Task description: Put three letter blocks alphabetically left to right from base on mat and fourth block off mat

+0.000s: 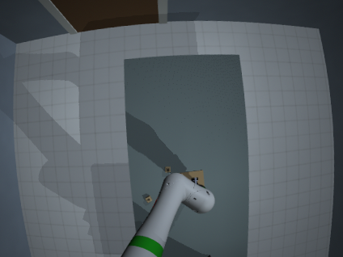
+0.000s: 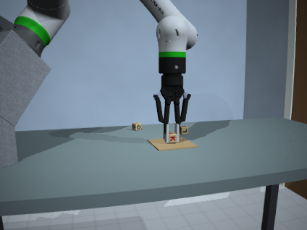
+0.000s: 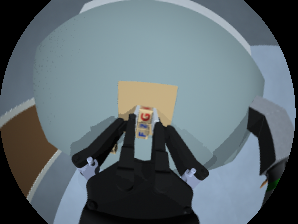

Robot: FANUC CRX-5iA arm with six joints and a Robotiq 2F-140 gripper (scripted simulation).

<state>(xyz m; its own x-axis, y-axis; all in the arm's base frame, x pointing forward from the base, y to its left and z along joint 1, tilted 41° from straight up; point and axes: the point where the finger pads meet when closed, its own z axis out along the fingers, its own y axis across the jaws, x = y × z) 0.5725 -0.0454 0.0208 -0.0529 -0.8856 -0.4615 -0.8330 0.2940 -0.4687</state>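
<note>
My gripper (image 2: 172, 137) points straight down over the tan mat (image 2: 172, 144) and is shut on a wooden block (image 2: 172, 137). That block shows a red K on its side face and sits at the mat's surface; I cannot tell whether it rests on it. In the wrist view the block (image 3: 144, 123) shows between the fingers, with a red mark on top, over the mat (image 3: 148, 99). A second block (image 2: 184, 130) lies on the table just behind the mat. A third block (image 2: 137, 126) lies farther back left. From above, the arm hides most of the mat (image 1: 196, 176).
The grey table (image 2: 163, 159) runs wide around the mat. In the overhead view the two loose blocks (image 1: 167, 169) (image 1: 148, 198) lie left of the mat, near the arm. The robot base stands at the left.
</note>
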